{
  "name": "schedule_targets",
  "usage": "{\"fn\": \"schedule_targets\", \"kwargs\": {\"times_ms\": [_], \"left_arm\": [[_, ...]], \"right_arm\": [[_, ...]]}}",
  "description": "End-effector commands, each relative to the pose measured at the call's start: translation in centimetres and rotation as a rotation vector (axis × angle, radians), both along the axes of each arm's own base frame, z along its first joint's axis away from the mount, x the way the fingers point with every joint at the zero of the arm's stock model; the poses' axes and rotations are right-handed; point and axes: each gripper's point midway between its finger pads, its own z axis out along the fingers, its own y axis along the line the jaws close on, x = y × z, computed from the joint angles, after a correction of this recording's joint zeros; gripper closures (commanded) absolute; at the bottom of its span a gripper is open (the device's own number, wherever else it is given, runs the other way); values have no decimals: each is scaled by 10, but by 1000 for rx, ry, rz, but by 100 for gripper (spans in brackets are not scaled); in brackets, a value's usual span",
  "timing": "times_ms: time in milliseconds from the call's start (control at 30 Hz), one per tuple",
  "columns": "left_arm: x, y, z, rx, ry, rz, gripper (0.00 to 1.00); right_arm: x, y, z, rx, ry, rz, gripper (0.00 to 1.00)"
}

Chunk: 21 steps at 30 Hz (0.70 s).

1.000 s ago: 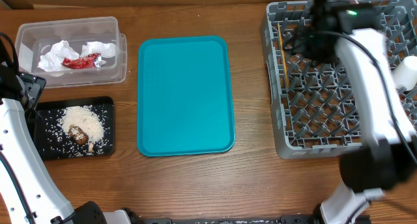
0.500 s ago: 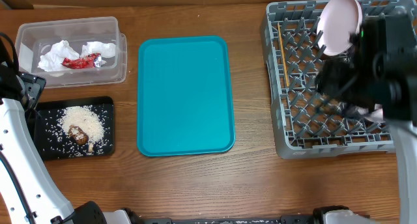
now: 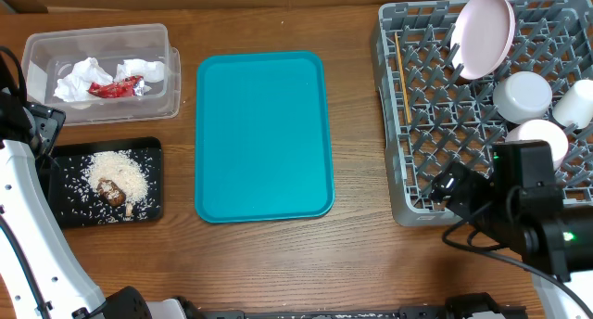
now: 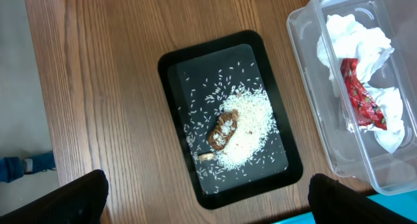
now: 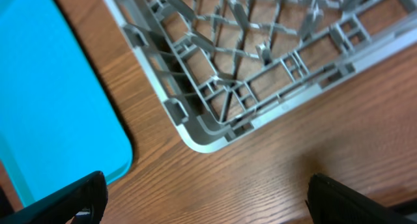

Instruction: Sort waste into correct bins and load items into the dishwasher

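The grey dish rack (image 3: pixel 435 124) stands at the right. A pinkish dish (image 3: pixel 483 33) stands on edge at its back. A grey-white bowl (image 3: pixel 523 95), a white cup (image 3: pixel 576 103) and another white round piece (image 3: pixel 540 136) lie beside it. A wooden stick (image 3: pixel 402 73) lies along the rack's left side. The large plate is the pinkish dish. The clear tub (image 3: pixel 157 41) holds napkins (image 3: pixel 79 78) and a red wrapper (image 3: pixel 116 87). The black tray (image 3: pixel 65 203) holds rice (image 3: pixel 119 171) and a brown lump (image 3: pixel 112 193). My right gripper (image 5: pixel 208 201) is open and empty over the rack's front left corner (image 5: pixel 208 136). My left gripper (image 4: pixel 208 201) is open and empty above the black tray (image 4: pixel 176 68).
A large teal tray (image 3: pixel 262 133) lies between the bins and the rack. My right arm (image 3: pixel 523 208) covers the rack's front right part. My left arm (image 3: pixel 23 171) runs along the table's left edge. Bare wood lies along the front.
My right arm has drawn back from the rack's far side to its front edge. The pinkish dish now stands in the rack. The left arm has not moved.
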Motion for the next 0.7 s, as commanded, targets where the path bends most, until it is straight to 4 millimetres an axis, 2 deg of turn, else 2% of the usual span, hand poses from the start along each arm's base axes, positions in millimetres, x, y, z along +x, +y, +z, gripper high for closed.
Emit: {"fn": "schedule_targets", "kwargs": {"times_ms": [0, 100, 233, 500, 667], "left_arm": [[-2, 0, 1, 1, -11, 20, 0], [-2, 0, 1, 1, -11, 19, 0], [-2, 0, 1, 1, -11, 20, 0], [-2, 0, 1, 1, -11, 19, 0], [-2, 0, 1, 1, -11, 19, 0]], "right_arm": [[0, 1, -4, 27, 21, -59, 0], [-5, 1, -11, 19, 74, -60, 0], [-1, -4, -15, -10, 90, -67, 0], [1, -7, -14, -45, 69, -29, 0], [18, -3, -4, -21, -95, -12, 0]]}}
